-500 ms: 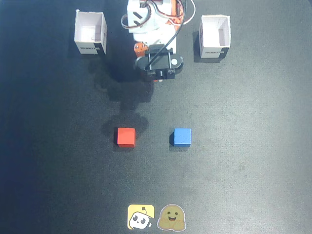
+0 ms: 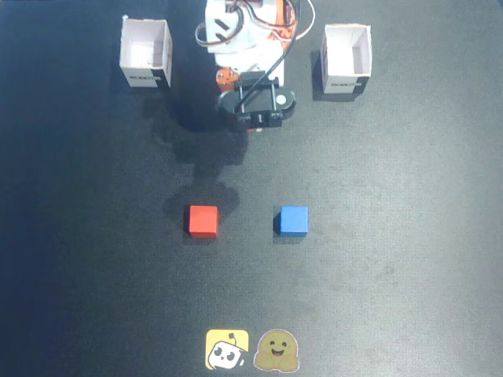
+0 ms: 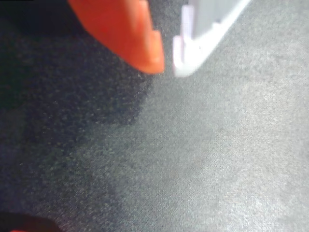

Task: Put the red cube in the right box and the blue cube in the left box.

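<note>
Red cube (image 2: pixel 203 221) and blue cube (image 2: pixel 294 221) sit on the black mat (image 2: pixel 393 236) below the arm (image 2: pixel 253 94), fixed view only. Wrist view shows just the gripper (image 3: pixel 168 65), tips nearly together, gripping nothing, over bare mat.

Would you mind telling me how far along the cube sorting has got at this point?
Nothing is done yet. In the fixed view the red cube and the blue cube both sit on the dark mat, and both white boxes look empty. The tool holds nothing, its tips nearly together above bare mat in the wrist view. Both pick-ups and placements remain.
</note>
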### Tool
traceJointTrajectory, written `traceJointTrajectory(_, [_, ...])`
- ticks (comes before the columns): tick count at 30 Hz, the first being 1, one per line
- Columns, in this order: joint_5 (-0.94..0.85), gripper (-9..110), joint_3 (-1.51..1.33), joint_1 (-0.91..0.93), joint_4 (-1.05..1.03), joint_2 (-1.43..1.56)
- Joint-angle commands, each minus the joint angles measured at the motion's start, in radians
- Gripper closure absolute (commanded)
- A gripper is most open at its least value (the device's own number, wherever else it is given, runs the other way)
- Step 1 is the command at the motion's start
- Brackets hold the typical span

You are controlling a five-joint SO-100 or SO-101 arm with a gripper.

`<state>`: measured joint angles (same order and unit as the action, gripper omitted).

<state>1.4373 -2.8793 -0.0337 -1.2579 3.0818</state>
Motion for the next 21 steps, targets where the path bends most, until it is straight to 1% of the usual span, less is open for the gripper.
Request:
traceJointTrajectory(1, [0.006,101,0.006,-0.003,-0.003,0.011])
traceJointTrajectory(21, [-0.011,101,0.006,-0.002,-0.003,0.011])
